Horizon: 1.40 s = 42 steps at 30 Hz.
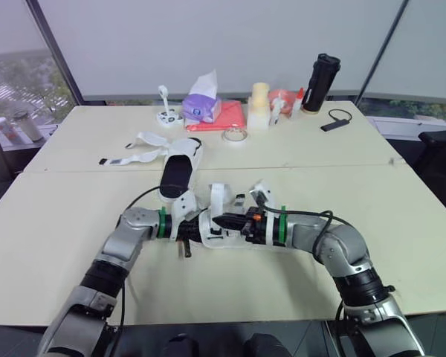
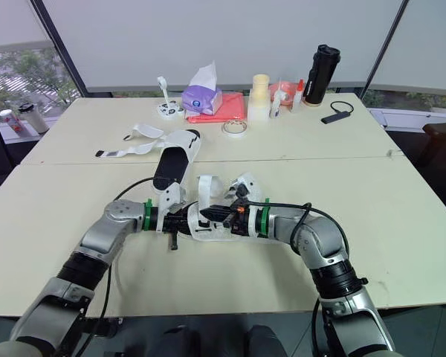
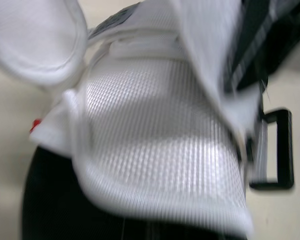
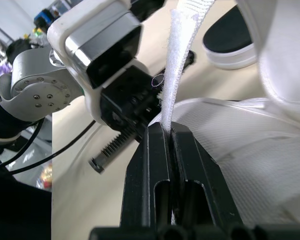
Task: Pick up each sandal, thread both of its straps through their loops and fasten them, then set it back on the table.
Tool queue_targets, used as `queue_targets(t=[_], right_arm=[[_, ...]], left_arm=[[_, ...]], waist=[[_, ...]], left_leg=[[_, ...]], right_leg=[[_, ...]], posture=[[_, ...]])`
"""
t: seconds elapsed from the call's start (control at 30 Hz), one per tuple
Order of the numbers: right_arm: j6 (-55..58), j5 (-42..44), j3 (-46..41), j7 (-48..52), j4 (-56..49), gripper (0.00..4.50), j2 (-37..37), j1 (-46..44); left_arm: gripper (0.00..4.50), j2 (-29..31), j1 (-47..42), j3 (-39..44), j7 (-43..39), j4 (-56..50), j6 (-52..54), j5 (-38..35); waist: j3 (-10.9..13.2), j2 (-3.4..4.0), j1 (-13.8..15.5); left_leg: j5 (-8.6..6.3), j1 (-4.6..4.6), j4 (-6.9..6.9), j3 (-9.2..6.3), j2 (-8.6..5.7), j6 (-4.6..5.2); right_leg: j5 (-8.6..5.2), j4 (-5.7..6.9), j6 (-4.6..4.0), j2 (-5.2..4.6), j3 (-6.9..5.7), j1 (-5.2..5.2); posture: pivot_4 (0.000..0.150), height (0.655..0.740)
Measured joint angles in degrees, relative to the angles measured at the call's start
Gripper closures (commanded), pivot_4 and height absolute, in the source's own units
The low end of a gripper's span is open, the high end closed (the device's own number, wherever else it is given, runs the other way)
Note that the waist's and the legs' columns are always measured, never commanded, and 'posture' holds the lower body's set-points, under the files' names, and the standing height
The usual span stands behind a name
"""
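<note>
One white sandal (image 1: 217,225) with a black footbed sits low over the near middle of the table (image 1: 401,223), held between both grippers. My left gripper (image 1: 195,232) grips its side; the mesh upper (image 3: 155,150) and a black plastic loop (image 3: 272,150) lie right in front of it. My right gripper (image 4: 169,135) is shut on a white strap (image 4: 180,60) that rises straight up from its fingertips. A second sandal (image 1: 180,169) lies flat farther back, its straps (image 1: 134,158) spread loose to the left.
Along the far edge stand a purple tissue box (image 1: 201,108), a pink cloth (image 1: 227,117), a tape roll (image 1: 234,134), a cream cylinder (image 1: 259,100), a black bottle (image 1: 321,82) and a small black device (image 1: 334,123) with a cable.
</note>
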Motion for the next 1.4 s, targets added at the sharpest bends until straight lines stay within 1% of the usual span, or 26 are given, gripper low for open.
queue_targets(t=[0.27,0.67,0.8,0.9,1.07,1.4], right_arm=[[2.0,0.1,-0.6,0.7,-1.2,4.43,-0.2,0.2],[7.5,3.6,-1.8,-0.4,-4.9,4.43,1.1,2.1],[9.6,5.7,-4.5,-2.4,-4.6,4.43,3.5,1.8],[10.6,6.7,-6.0,-3.3,-4.3,4.43,4.0,0.6],[11.2,6.6,-6.2,-3.3,-3.7,4.43,3.7,0.3],[7.6,1.9,-1.8,-1.0,-3.6,4.43,1.2,1.5]], left_arm=[[4.5,0.9,0.2,-0.1,-0.9,0.0,-0.8,0.0],[4.5,0.9,1.0,-0.5,-0.2,0.2,-4.0,1.4],[4.5,0.9,1.0,-0.5,-0.1,0.2,-4.0,1.4],[4.5,0.8,1.0,-0.5,0.0,0.2,-4.0,1.4],[4.5,0.8,1.0,-0.5,0.2,0.1,-4.0,1.5],[4.5,0.7,1.3,-0.5,0.9,-0.3,-4.0,1.5]], waist=[[0.0,0.0,0.1],[0.0,0.0,0.1],[0.0,0.0,0.1],[0.0,0.0,0.2],[0.0,0.0,0.2],[0.0,0.0,0.2]], left_leg=[[0.0,-0.15,0.01,-0.02,-0.01,0.0],[0.0,-0.17,0.0,-0.03,-0.01,0.0],[0.0,-0.17,0.01,-0.03,-0.01,0.0],[0.0,-0.17,0.01,-0.03,-0.02,0.0],[0.0,-0.18,0.01,-0.03,-0.02,0.0],[0.0,-0.17,0.01,-0.03,-0.03,0.0]], right_leg=[[0.0,-0.01,0.0,-0.01,-0.01,-0.11],[0.0,-0.02,0.0,-0.02,-0.01,-0.12],[0.0,-0.02,0.0,-0.02,-0.01,-0.12],[0.0,-0.02,0.0,-0.03,-0.02,-0.12],[0.0,-0.02,0.0,-0.03,-0.02,-0.13],[0.0,-0.03,0.0,-0.03,-0.02,-0.11]], posture=[[0.15,0.74],[0.15,0.74],[0.15,0.74],[0.15,0.74],[0.15,0.74],[0.15,0.74]])
